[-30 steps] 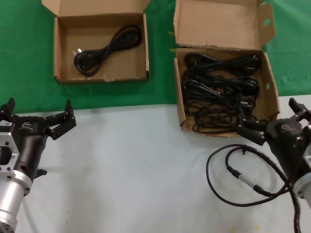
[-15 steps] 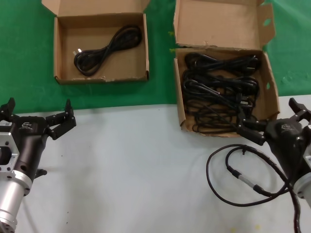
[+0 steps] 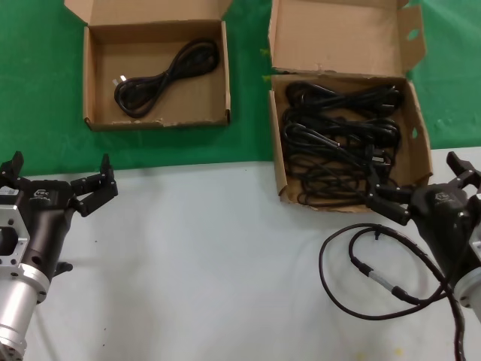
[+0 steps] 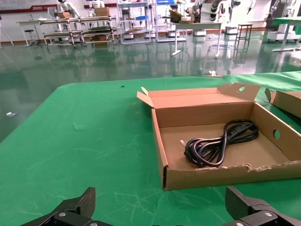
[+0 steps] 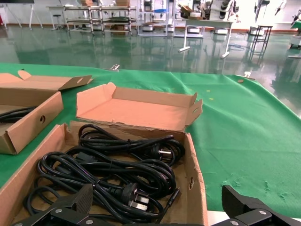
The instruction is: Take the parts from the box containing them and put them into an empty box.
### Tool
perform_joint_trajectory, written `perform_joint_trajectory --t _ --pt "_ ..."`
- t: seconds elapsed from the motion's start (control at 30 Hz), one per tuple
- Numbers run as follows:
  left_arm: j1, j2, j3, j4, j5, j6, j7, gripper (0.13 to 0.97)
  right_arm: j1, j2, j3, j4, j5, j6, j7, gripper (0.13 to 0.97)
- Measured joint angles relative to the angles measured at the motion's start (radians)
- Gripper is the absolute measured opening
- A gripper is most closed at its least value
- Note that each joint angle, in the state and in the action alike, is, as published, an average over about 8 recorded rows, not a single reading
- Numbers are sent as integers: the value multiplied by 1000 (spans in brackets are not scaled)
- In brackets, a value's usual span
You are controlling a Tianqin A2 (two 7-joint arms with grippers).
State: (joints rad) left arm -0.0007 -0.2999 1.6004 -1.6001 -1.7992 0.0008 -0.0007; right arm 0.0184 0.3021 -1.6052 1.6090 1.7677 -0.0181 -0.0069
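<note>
**Reaching forward: the cords lie just beyond the right gripper**

Starting from the near side, the black right gripper [image 3: 417, 192] hangs over the pale grey table top [image 3: 210, 256], with its two fingers spread wide apart and nothing between them. Its tips are at the near wall of the larger brown cardboard box with the tall lid flap [image 3: 347, 36]. This box stands on the right, half on the green cloth [image 3: 37, 90]. Beside this arm, a thick looped black cable with a silver connector [image 3: 376, 280] lies on the table; it is not one of the parts.

Inside the larger box are the black power cords coiled into long bundles [image 3: 338, 139]. They lie one behind another, and each long axis runs from left to right, across the line of the gripper's reach. In the right wrist view the nearest bundle [image 5: 106, 186] is mostly to the left, at and behind the left finger and slightly lower. So I judge the next move is short: forward, left and down, with the jaws closing across the bundle.

The black left gripper [image 3: 56, 179] waits on the near left, also spread open and empty. Farther away on the left is the smaller low-walled brown cardboard box [image 3: 94, 83], where one coiled cord [image 3: 167, 77] already lies diagonally. The right arm is clearly nearer to the full box.
</note>
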Motion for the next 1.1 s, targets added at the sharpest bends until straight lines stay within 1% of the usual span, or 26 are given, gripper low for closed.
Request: perform_joint_trajectory --t 1.1 --pt "0 0 0 0 0 0 0 966 0 0 0 0 0 0 0 966"
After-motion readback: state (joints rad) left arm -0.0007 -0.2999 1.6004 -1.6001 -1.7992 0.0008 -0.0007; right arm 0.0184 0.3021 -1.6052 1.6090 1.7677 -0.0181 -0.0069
